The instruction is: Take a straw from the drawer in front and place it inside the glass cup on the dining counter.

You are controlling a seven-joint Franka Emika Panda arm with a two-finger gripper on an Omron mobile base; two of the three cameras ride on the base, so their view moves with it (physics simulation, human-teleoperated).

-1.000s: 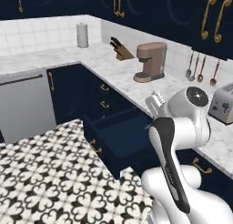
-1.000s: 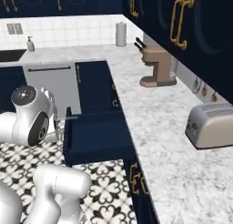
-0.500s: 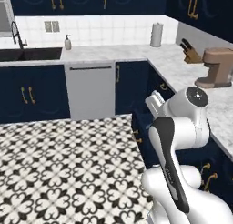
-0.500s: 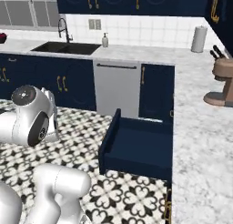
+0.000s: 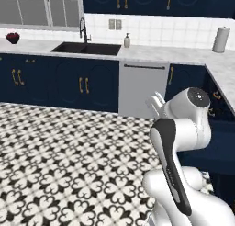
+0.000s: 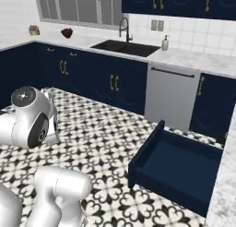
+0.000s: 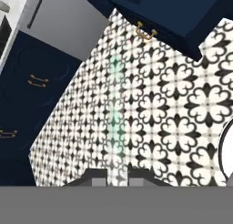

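**Straw in transit: handling notes**

The very thin, pale bluish-white straw (image 7: 115,104) stood between the two dark fingertips of the two-finger gripper (image 7: 117,176), rising from them as a faint, blurred streak over the patterned floor. The jaws were nearly closed, pinching the straw's lower end.

Judged from its form, the straw was light, slender and easily bent or crushed; a light pinch low on the shaft, with most of its length left free, suited insertion into a cup.

The wide navy-blue drawer with a curved gold handle (image 6: 177,164) stood pulled out, beyond the straw's far end in the hand view. The black-and-white tiled floor (image 5: 59,161) lay beneath the straw.
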